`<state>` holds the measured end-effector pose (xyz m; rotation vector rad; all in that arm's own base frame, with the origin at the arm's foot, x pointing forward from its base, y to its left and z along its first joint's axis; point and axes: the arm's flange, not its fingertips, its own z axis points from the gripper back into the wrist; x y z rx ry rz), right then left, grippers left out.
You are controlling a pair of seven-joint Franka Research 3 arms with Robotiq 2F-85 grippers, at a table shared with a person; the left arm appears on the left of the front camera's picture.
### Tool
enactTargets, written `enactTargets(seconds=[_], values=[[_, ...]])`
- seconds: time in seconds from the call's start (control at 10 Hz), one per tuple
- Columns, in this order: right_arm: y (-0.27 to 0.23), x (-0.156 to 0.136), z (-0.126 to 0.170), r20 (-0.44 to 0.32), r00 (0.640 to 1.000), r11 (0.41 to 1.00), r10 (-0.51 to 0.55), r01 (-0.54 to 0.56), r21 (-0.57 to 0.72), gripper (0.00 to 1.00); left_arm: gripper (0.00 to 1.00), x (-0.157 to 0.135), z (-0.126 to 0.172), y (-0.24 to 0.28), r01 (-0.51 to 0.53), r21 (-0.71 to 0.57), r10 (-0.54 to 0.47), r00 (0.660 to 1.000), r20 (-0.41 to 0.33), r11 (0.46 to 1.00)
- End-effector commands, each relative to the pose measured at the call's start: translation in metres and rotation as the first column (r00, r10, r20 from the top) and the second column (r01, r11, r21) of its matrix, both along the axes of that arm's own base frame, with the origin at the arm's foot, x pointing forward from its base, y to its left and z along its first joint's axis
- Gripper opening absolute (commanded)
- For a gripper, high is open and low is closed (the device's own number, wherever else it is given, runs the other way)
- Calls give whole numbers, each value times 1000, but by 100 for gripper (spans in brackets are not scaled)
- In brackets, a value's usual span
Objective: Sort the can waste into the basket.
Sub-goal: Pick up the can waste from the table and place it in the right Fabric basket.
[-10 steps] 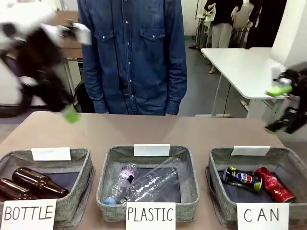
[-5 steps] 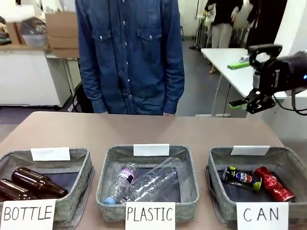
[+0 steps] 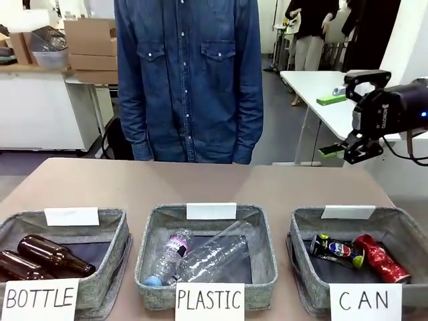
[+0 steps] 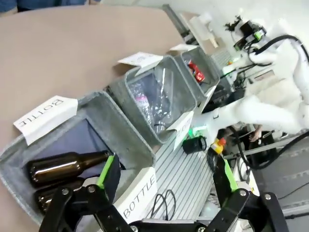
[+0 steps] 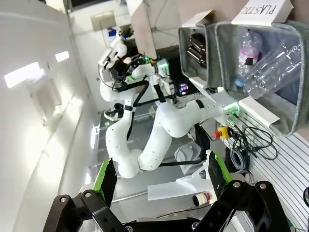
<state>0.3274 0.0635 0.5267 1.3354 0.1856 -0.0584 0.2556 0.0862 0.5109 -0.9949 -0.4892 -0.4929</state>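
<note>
From the front, both cans lie in the CAN basket [image 3: 401, 224] at the right end of the tabletop [image 3: 214, 184]: the black can [image 3: 336, 250] beside the red can [image 3: 381, 257], touching. The right gripper [image 3: 344, 124] hangs above and behind that basket, fingers apart, empty.

At the left wrist, the left gripper [image 4: 166, 176] has its fingers spread wide over the BOTTLE basket [image 4: 104, 116], holding nothing.

At the right wrist, fingers [image 5: 107, 176] stand apart, empty.

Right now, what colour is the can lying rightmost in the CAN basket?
Shiny red can, clearest in the front view.
</note>
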Motion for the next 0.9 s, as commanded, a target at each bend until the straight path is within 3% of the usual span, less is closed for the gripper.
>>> enactTargets(seconds=[0.0, 0.8], values=[[1, 1, 4, 0, 1000, 1000, 10, -10, 12, 100, 100, -3, 3, 5, 15, 12, -15, 1000, 27, 1000], [1, 1, 4, 0, 1000, 1000, 10, -10, 12, 100, 100, -3, 3, 5, 15, 12, -15, 1000, 27, 1000]])
